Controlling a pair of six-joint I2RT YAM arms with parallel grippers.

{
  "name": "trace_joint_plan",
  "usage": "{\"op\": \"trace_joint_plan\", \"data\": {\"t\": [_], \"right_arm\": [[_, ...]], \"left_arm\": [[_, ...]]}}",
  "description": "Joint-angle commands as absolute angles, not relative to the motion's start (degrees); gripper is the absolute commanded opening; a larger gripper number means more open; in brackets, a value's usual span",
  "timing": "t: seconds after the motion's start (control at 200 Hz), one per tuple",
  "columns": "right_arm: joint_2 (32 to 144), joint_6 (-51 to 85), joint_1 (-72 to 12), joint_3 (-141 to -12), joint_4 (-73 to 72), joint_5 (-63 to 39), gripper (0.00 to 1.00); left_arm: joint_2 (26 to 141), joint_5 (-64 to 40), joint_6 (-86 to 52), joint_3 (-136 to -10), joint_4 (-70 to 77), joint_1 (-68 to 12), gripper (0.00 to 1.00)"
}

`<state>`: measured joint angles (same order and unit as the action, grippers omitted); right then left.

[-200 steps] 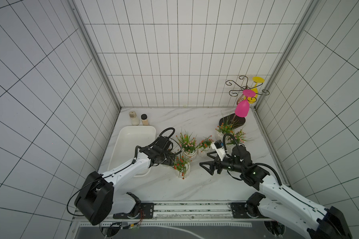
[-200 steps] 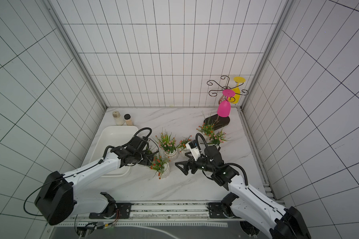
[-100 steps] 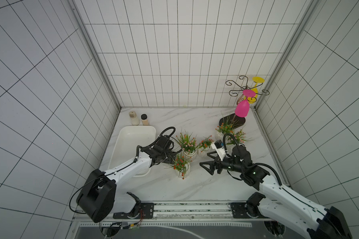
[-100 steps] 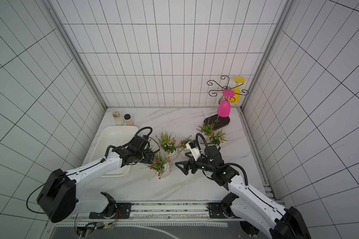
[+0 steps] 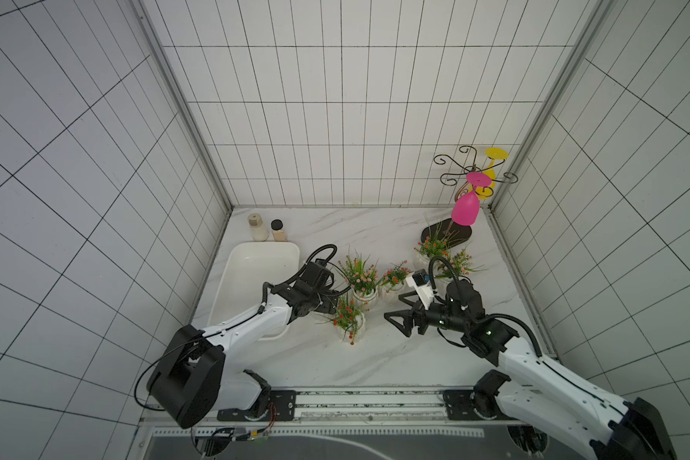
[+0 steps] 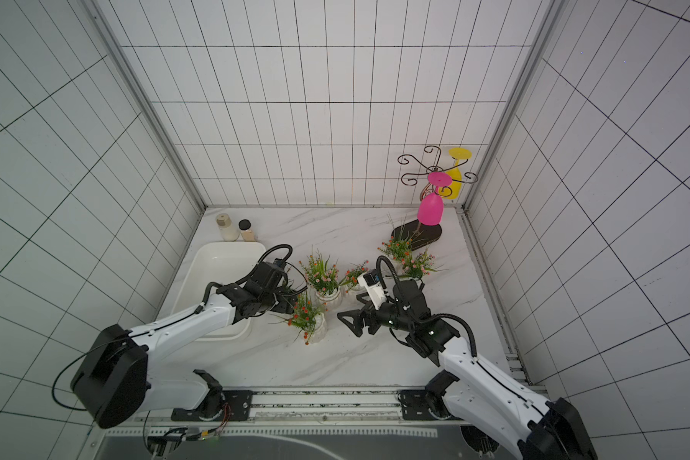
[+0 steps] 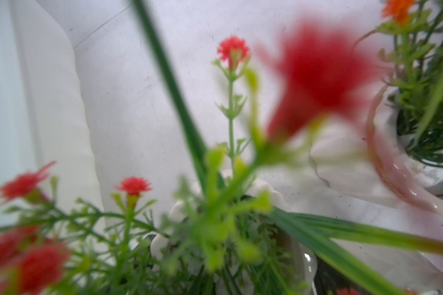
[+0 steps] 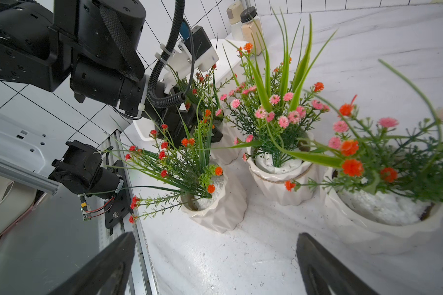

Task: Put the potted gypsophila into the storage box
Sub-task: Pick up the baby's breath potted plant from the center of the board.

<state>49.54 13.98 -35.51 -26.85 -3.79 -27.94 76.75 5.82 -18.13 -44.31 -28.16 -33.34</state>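
Red-flowered gypsophila (image 8: pixel 228 150), ribbed white pot: stood upright on counter (image 5: pixel 375 358) beside white plastic storage box (image 5: pixel 252 275).
Left arm is extended low to it, left end effector (image 5: pixel 330 303) masked by foliage, grip not discernible; right end effector (image 5: pixel 396 324) is splayed, empty.

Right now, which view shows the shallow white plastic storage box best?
Both top views: the storage box shows nearly whole, near corner under the left arm. Left wrist: one blurred edge. Right wrist: slivers behind the arm.
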Motion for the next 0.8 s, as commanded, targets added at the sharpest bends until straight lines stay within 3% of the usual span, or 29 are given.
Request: {"op": "trace_joint_plan", "data": {"t": [0.0,0.41,0.795], "right_arm": [[49.19,14.06,-35.07,-25.58,-3.66,-28.57,0.99],[49.39,14.24,-35.05,-26.02,-3.18,-28.54,0.99],[49.82,14.07,-35.04,-26.4,-3.25,-28.5,0.99]], "left_arm": [[77.74,6.04,-17.89,-43.37,-26.35,-33.56,0.83],[74.66,7.24,-17.76,-45.97,-31.16,-33.53,0.73],[70.19,9.49,-17.4,-52.03,-40.34,-33.57,0.72]]}}
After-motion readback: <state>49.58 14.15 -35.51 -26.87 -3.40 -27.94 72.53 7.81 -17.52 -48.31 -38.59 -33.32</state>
